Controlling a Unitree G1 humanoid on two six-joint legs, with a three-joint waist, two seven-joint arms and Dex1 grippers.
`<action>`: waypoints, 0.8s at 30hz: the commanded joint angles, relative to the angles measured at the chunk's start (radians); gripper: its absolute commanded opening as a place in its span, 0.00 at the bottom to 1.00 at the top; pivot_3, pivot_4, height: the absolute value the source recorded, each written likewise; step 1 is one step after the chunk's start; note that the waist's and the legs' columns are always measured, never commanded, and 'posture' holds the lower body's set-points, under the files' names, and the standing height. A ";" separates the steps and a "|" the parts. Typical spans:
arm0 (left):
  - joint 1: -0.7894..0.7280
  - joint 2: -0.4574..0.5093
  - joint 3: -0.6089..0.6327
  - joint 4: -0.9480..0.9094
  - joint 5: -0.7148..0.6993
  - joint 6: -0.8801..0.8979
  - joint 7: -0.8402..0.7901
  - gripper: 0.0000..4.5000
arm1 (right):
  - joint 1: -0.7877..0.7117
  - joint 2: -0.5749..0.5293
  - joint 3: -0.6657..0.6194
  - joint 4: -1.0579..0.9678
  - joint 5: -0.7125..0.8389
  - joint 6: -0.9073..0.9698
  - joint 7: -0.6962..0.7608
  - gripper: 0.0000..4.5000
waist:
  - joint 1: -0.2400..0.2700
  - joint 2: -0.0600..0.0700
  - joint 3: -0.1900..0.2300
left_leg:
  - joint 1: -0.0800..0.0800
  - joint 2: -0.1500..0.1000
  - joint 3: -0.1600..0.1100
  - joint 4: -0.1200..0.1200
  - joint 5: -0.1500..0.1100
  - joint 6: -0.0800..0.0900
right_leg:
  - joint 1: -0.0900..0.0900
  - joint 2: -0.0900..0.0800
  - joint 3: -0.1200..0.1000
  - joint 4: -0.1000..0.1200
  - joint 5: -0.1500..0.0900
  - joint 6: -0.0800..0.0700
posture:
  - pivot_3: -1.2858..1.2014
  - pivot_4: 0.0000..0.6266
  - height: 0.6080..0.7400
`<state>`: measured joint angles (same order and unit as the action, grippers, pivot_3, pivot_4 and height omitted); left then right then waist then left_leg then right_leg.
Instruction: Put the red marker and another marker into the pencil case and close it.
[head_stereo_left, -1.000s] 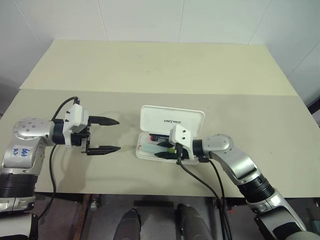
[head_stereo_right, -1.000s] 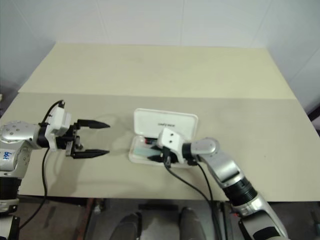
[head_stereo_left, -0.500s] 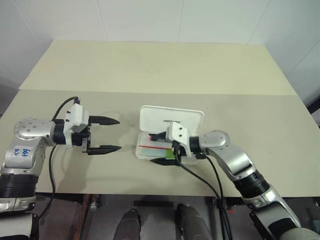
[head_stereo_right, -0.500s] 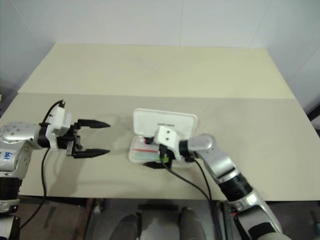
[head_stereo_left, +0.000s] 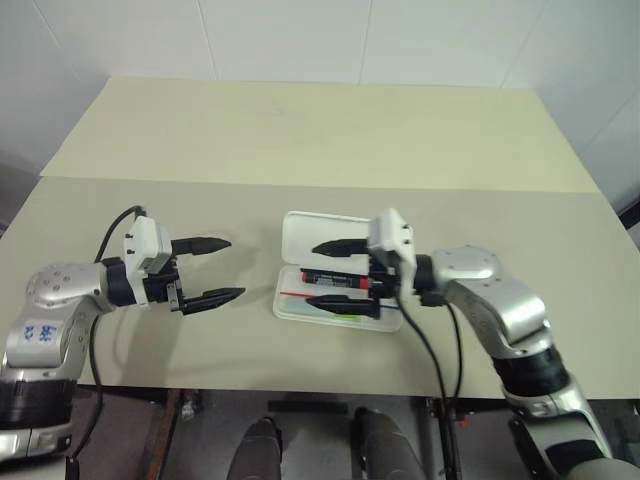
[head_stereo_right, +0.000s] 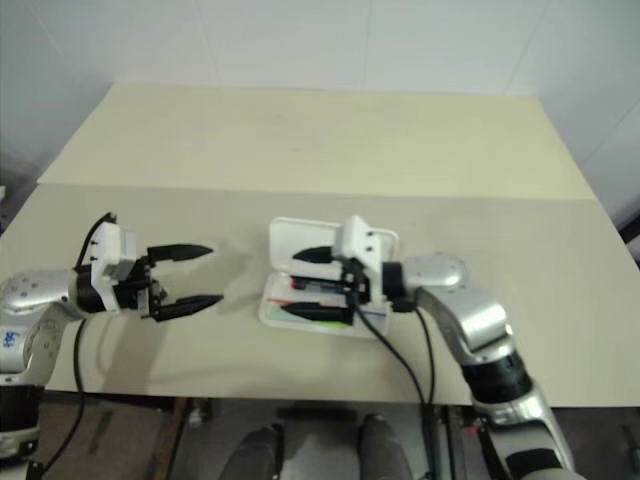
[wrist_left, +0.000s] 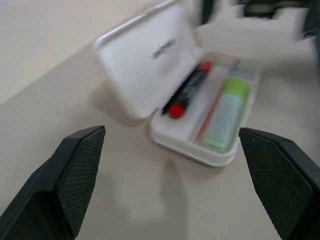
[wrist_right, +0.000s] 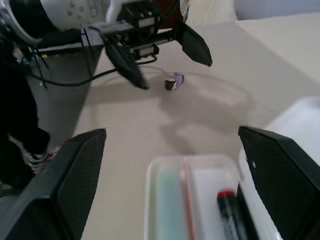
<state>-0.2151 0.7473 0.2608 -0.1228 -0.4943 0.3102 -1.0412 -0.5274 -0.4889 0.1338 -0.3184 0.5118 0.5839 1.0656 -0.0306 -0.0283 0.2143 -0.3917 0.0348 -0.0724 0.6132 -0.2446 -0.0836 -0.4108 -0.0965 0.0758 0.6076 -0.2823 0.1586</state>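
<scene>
The white pencil case (head_stereo_left: 303, 232) lies open mid-table, its lid (wrist_left: 150, 55) tilted back. In the tray, the red marker (wrist_left: 187, 92) lies beside the lid. The pale green highlighter (wrist_left: 226, 112) lies in the nearer slot, a thin red line between them. My right gripper (head_stereo_left: 313, 274) hovers just above the tray, pointing left, open and empty. Out to the case's left, my left gripper (head_stereo_left: 233, 268) is open and empty, pointing at the case with bare table between.
The beige table (head_stereo_left: 300, 130) stretches far beyond the case. A small pale object (wrist_right: 174, 81) lies on the table under my left gripper. The table's front edge (head_stereo_left: 300, 378) runs close below the case.
My right gripper was low in the tray, shut on the highlighter. It opened, left the highlighter in the case and rose. The left gripper has turned slightly.
</scene>
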 joint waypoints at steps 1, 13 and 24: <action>0.072 -0.079 0.095 -0.153 -0.012 0.028 0.207 1.00 | 0.035 -0.058 -0.119 -0.133 0.139 0.047 0.011 0.99 | 0.000 0.000 0.000 | 0.000 0.000 0.000 0.000 0.000 0.000 | 0.000 0.000 0.000 0.000 0.000 0.000 | 0.52 0.24 1.00; 0.317 -0.555 0.170 -0.528 0.237 0.213 1.014 1.00 | 0.013 -0.258 -0.267 0.032 0.160 -0.015 0.078 0.99 | 0.003 -0.002 -0.001 | 0.002 0.001 0.002 0.005 0.001 0.000 | 0.005 0.000 0.001 -0.007 0.003 -0.002 | 0.52 0.24 1.00; 0.288 -0.634 0.176 -0.519 0.291 0.365 1.197 1.00 | -0.020 -0.283 -0.251 0.063 0.147 -0.050 0.099 0.99 | 0.003 -0.003 -0.001 | 0.002 0.000 0.002 0.010 0.001 0.001 | 0.011 0.001 0.001 -0.015 0.000 -0.013 | 0.52 0.24 1.00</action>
<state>0.0868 0.0997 0.4197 -0.6370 -0.2186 0.6782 0.1443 -0.5368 -0.7635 -0.0971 -0.2237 0.6468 0.5457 1.1706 -0.0275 -0.0309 0.2129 -0.3899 0.0352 -0.0701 0.6233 -0.2440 -0.0831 -0.3996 -0.0959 0.0773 0.5924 -0.2824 0.1454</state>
